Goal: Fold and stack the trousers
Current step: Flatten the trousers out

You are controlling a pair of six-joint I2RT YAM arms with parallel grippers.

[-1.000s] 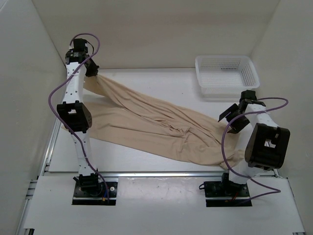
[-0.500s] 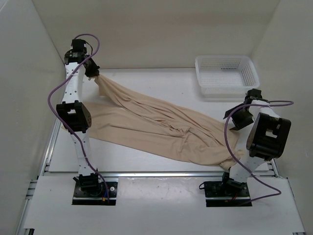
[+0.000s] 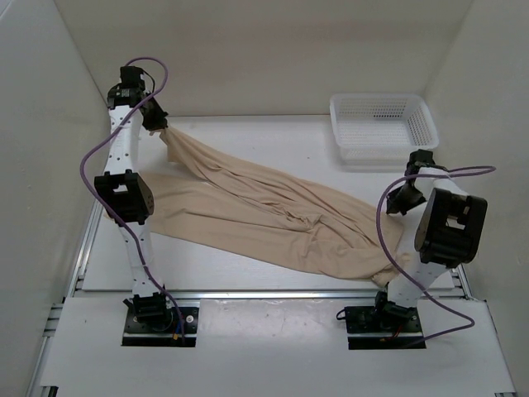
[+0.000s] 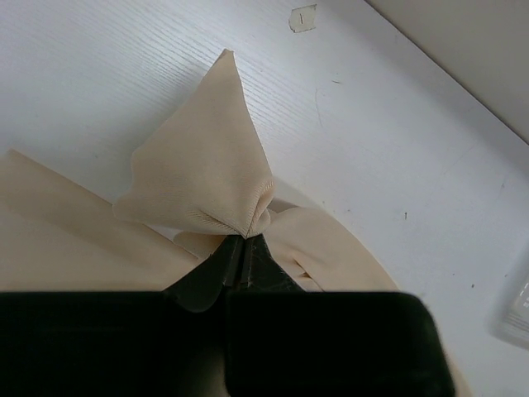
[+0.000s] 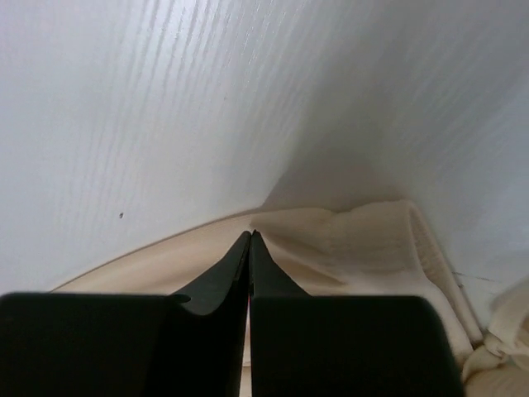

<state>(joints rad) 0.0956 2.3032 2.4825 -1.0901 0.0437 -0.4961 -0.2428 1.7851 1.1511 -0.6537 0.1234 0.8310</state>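
Since a second ago the right gripper [image 3: 398,202] has drawn toward 3 o'clock, down to the cloth's edge, and its fingers, then spread, have come together; the left arm has barely shifted. The long, thin, wrinkled beige cloth trousers [image 3: 273,219] lie spread slantwise over the white table [image 3: 273,136] in the top view, running from about 10 o'clock down to about 4 o'clock, with one end bunched near the right arm's base. At the 10 o'clock end the left gripper [image 3: 156,124] pinches a gathered corner of one leg and holds it lifted off the table. Its wrist view shows the black fingers of the left gripper [image 4: 245,241] clamped on a puckered peak of trousers fabric [image 4: 202,178]. The right wrist view shows the right gripper [image 5: 250,238] pressed shut, tips over the edge of the cloth [image 5: 355,240]; no fabric shows between them. A white plastic mesh basket [image 3: 384,149] sits at about 2 o'clock, apart from the trousers.
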